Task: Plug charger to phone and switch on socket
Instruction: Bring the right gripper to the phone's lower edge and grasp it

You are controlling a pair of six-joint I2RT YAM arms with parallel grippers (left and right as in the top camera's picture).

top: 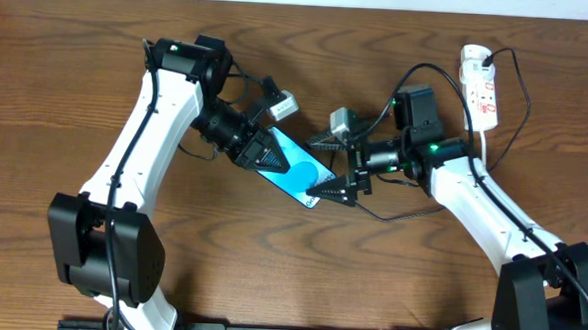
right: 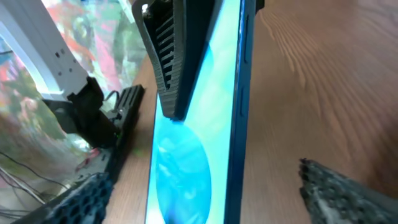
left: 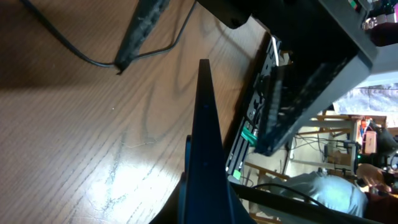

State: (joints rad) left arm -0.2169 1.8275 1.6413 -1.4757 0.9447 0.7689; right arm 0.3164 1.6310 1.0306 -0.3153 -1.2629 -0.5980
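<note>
- The phone [top: 303, 175] is held in the air over the middle of the bench [top: 71, 36], on a slant from upper left to lower right in the overhead view, with its bright blue screen facing up.
- The left hand [top: 279, 159] is clamped on the phone's upper-left end. In the right wrist view, one ribbed black finger [right: 168, 62] presses flat on the screen.
- In the left wrist view the phone [left: 205, 143] shows edge-on as a thin dark blade above the wood. Its far end does not touch the bench.
- The right hand [top: 319, 172] is at the phone's lower-right end with its fingers apart. One finger sits on each side of the phone's end, and neither grips it.
- In the right wrist view the two textured fingertips [right: 336, 186] sit low at the left and right, and the phone [right: 205, 124] stands between them.
- The charger cable [left: 93, 60] lies loose on the bench beside the phone in the left wrist view. Its connector tip cannot be made out clearly.
- In the overhead view a thin black cable leaves the far end of the socket [top: 480, 89], loops out to the right of it and runs back under the right arm.
- The socket lies at the upper right of the bench, well apart from the phone, with its red marks facing up. The position of its switches is too small to read.
</note>
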